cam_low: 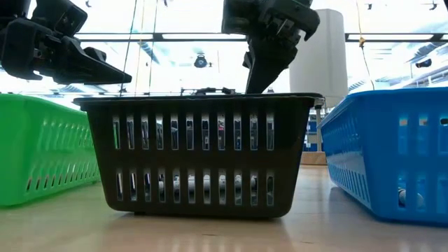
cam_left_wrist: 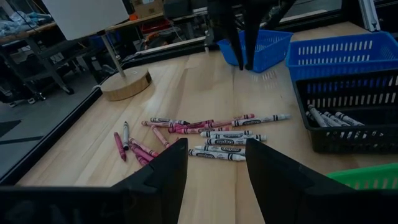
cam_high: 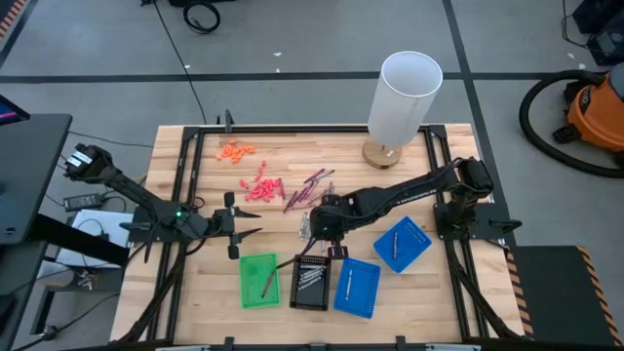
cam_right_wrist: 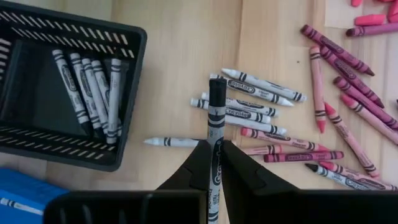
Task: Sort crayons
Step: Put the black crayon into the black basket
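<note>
Black basket (cam_low: 203,154) fills low view, contents hidden; right wrist cam shows grey crayons (cam_right_wrist: 93,90) inside. Right gripper (cam_right_wrist: 212,152) pinches a black crayon (cam_right_wrist: 216,124) above table pile. Left gripper (cam_left_wrist: 214,165) open, empty, facing loose crayons (cam_left_wrist: 217,134).

Printed paper wrappers cover the crayons (cam_right_wrist: 249,102) lying on the worktop (cam_right_wrist: 180,68), and each wrapper carries a dark oval with a brand word inside it. In the right wrist view the ovals are plain on the grey sticks, but the lettering in them is too small to read with certainty. The black crayon (cam_right_wrist: 215,146) held upright in the right gripper (cam_right_wrist: 213,163) has the same kind of oval mark and some small print lower down, likewise not legible. No other text, number or sign can be read in any view.
</note>
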Controlling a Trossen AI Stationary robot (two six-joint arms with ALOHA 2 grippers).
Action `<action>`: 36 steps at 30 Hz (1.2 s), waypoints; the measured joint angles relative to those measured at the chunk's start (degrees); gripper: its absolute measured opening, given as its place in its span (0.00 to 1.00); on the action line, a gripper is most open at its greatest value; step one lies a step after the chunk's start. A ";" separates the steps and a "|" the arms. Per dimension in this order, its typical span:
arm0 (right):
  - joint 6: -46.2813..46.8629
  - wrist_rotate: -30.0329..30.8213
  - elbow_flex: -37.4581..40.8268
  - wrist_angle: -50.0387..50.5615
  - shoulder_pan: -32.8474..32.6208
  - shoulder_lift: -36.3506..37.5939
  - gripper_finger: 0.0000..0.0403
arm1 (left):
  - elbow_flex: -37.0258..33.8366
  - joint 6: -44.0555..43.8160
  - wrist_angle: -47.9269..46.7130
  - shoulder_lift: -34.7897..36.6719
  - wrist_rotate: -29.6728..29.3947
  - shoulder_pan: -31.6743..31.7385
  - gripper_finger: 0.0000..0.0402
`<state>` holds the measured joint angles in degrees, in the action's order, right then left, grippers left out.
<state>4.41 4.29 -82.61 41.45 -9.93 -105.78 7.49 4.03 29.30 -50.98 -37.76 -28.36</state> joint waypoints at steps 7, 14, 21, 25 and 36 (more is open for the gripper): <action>0.56 -1.63 0.00 -3.15 -1.10 0.00 0.07 | 0.00 -0.02 0.00 0.00 0.00 0.00 0.43; 1.53 -3.91 0.00 -6.57 -2.00 0.02 0.07 | 0.00 -0.02 0.00 0.00 0.00 0.00 0.43; 2.55 -8.35 0.00 -12.41 -3.05 0.02 0.07 | 0.00 -0.04 -0.01 0.00 0.00 0.00 0.43; 3.01 -8.57 1.27 -17.15 -4.09 0.04 0.07 | 0.00 -0.31 0.00 0.01 0.00 0.00 0.43; 6.80 -8.68 11.10 -34.78 -7.28 0.07 0.07 | 0.00 -0.50 0.06 0.00 0.00 0.00 0.43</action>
<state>11.21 -4.38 -71.51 6.67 -17.22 -105.71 7.49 3.53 29.36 -50.98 -37.76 -28.36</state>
